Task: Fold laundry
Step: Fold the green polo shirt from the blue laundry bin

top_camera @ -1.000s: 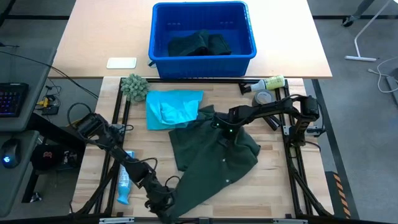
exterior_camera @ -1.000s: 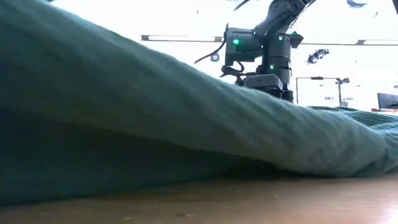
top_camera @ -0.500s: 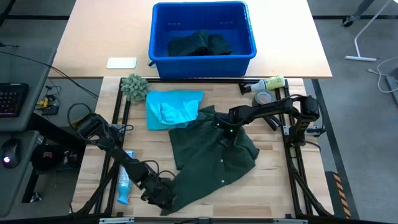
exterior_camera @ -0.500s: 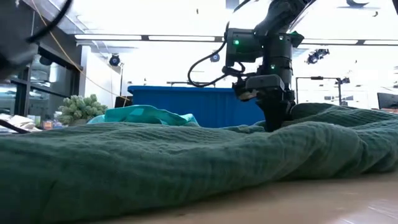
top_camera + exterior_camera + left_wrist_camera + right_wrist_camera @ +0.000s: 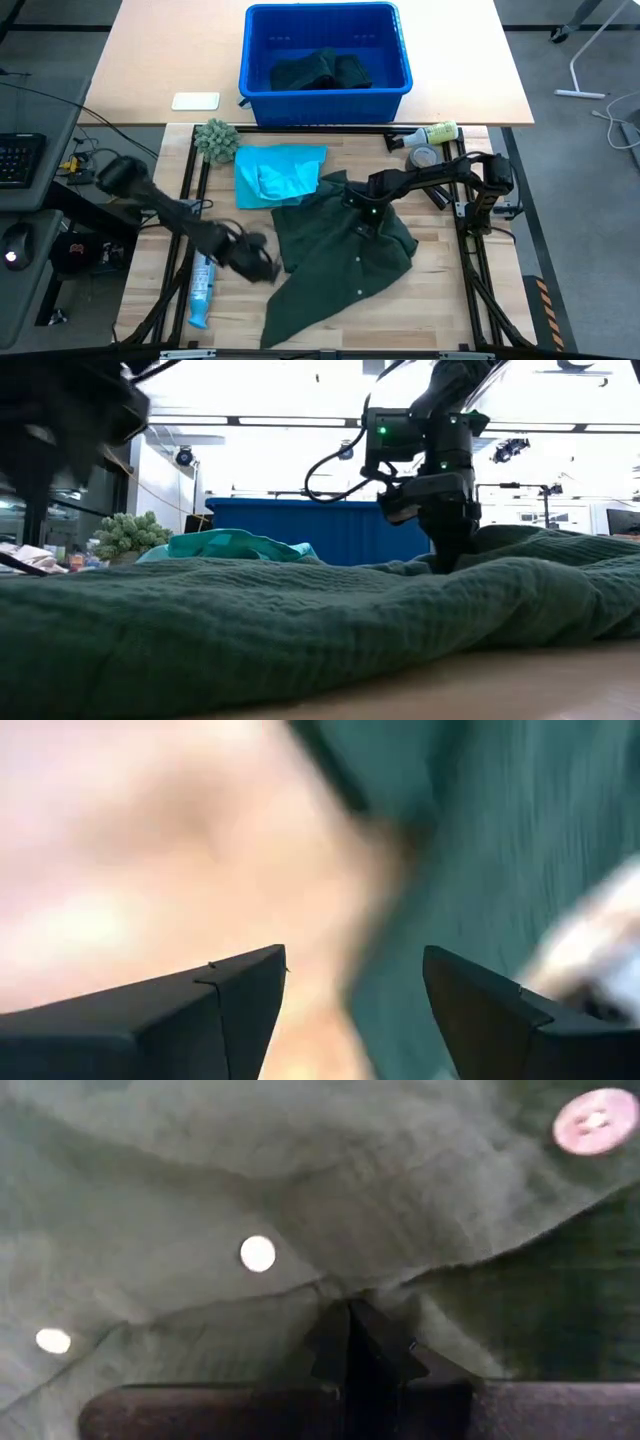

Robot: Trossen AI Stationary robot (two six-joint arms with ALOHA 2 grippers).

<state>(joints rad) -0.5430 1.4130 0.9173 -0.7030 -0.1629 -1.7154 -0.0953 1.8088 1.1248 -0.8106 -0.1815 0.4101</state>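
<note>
The dark green shirt (image 5: 340, 255) lies spread on the tabletop (image 5: 450, 290), touching the turquoise shirt (image 5: 278, 172). The right hand (image 5: 362, 212) presses on its middle, fingers together. The left hand (image 5: 262, 262) hovers beside its edge, fingers apart, holding nothing

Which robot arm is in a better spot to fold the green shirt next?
Probably the left. Its tool is open and empty beside the dark green shirt's free edge, so it could grab there. The right tool is shut, pressed onto the shirt's middle, likely pinning it.
</note>
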